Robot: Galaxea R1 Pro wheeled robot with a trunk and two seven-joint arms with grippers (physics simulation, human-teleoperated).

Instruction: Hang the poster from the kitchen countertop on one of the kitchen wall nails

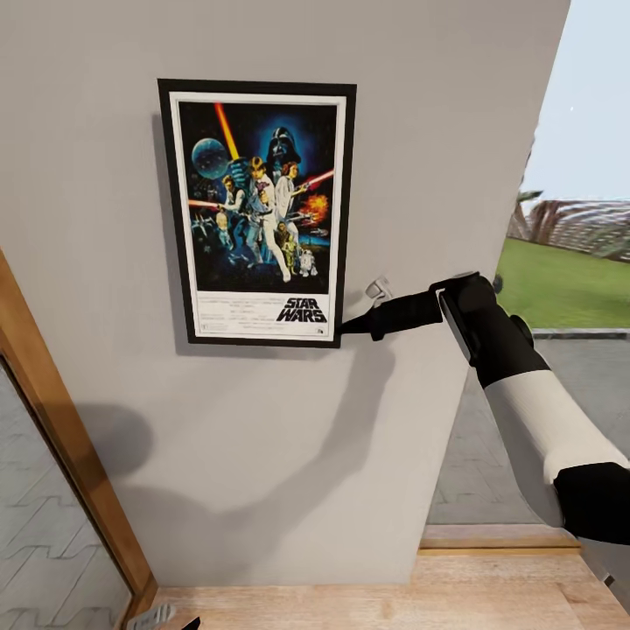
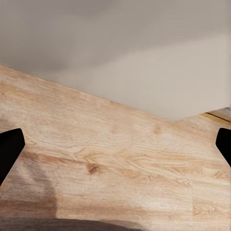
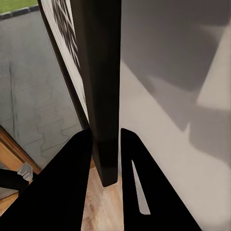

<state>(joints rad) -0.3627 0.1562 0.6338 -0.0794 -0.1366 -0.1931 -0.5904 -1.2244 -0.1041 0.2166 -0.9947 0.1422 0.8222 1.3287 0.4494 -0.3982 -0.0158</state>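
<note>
Left gripper (image 2: 115, 154): black fingertips at the opposite edges of its wrist view, jaws spread wide, nothing between them. It points at light oak plank flooring (image 2: 120, 163), matte with visible grain, and the foot of the plain grey wall (image 2: 120, 62).

Left edge of the head view: angled wooden door frame (image 1: 61, 437), warm brown, with glass beside it.

Centre: portrait Star Wars poster (image 1: 258, 214), colourful figures on dark blue, white border, thin black frame, flat and rigid. It sits up against the light grey wall, roughly upright, well above the floor. Can't make out a nail; presumably one is hidden behind it.

Right gripper (image 1: 350, 327): jaws pinching the poster's lower right corner. The wrist view shows the dark frame edge (image 3: 103, 96) sandwiched between both black fingers (image 3: 72, 183), wall just behind.

Looks like the hanging step. My take: confirm the frame is actually seated on a nail before letting go, open slowly, then retreat straight away from the wall so the fingers don't drag the corner. Thin, smooth frame, likely to slip or swing if nudged.

Far right: grass and paving outside.
</note>
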